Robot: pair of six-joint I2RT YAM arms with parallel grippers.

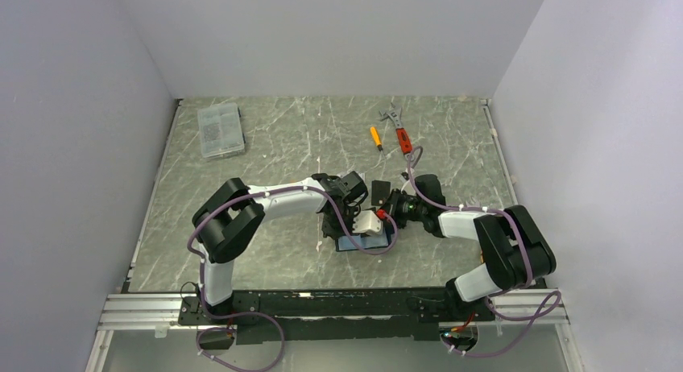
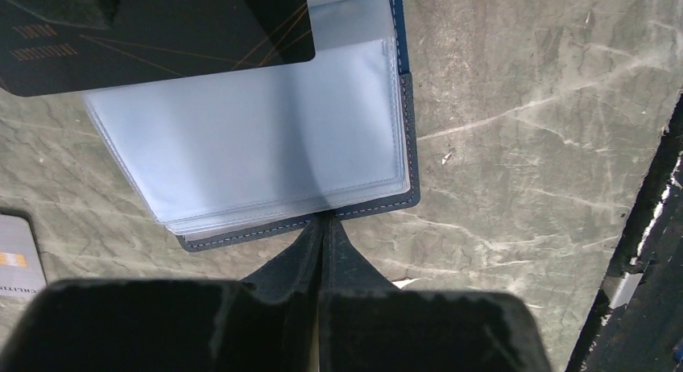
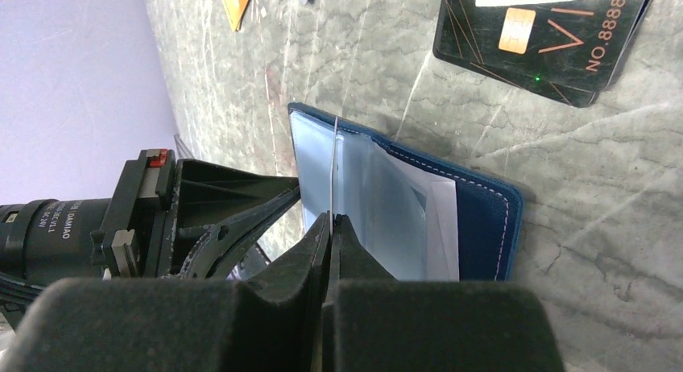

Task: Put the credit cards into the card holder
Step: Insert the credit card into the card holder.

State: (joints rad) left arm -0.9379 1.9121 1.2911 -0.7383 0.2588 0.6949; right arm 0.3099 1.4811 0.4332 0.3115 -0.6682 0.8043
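The holder (image 3: 482, 227) lies open on the table (image 2: 523, 146), the left gripper (image 2: 324, 224) closed on its edge and the right gripper (image 3: 330, 219) pinching one thin sleeve (image 3: 332, 163) upright, so pocket-opening appears in hand; next, the black card (image 3: 540, 34) near the holder needs fetching and inserting.

Right fingers (image 3: 308, 255) seemingly pinch card holder (image 3: 483, 219) sleeve (image 3: 332, 167).

My worktop (image 1: 274, 155) is a grey-green slab with white marble-like veining, evenly lit. Plain pale lavender-grey walls enclose it: the back wall (image 1: 338, 34) along the far edge, the left wall (image 1: 72, 146) and right wall (image 1: 596, 146) along the side edges. An aluminium rail (image 1: 145, 312) runs along the near edge.
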